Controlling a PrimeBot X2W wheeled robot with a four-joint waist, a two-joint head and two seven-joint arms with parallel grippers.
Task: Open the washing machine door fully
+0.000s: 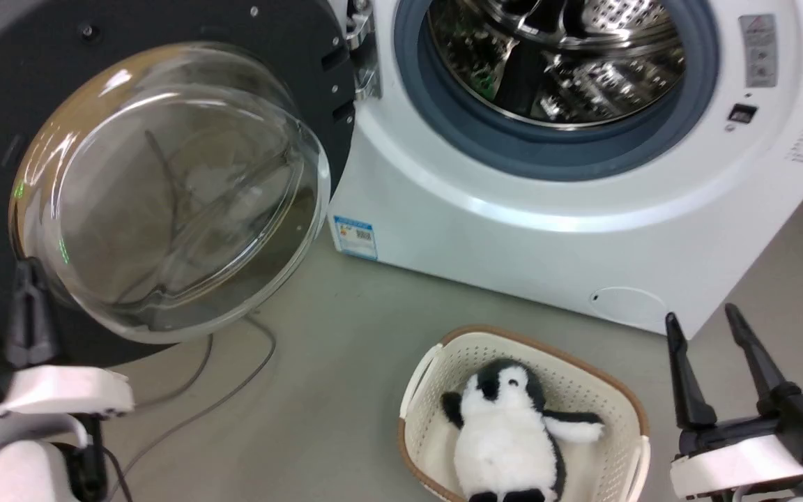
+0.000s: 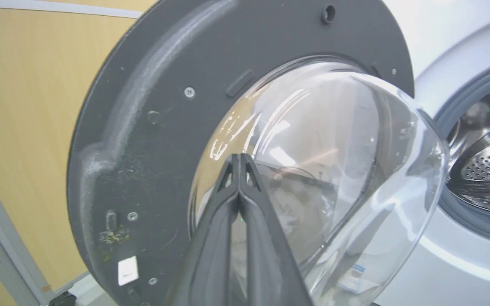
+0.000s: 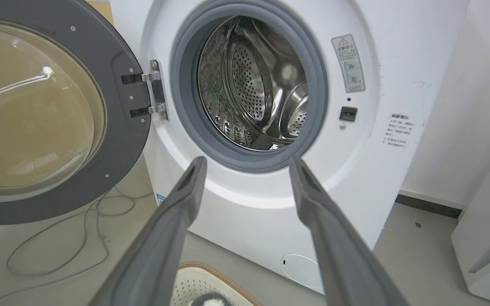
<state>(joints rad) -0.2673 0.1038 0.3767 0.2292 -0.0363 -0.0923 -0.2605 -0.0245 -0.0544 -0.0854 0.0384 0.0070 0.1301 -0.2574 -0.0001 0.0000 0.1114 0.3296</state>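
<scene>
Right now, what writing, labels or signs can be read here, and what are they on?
No words are legible.
Grey sticker on the machine front: red warning triangle; print too small.
Black print, same front, further right: too small.
Blue-and-white label, front's lower corner: blurred.
White sticker on the washing machine door: no print to be made out.

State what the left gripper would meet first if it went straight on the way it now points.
Most likely the bulging clear glass bowl of the round black washing machine door: the shut left gripper points at its curved face. Depth is unclear, so contact cannot be judged.
</scene>
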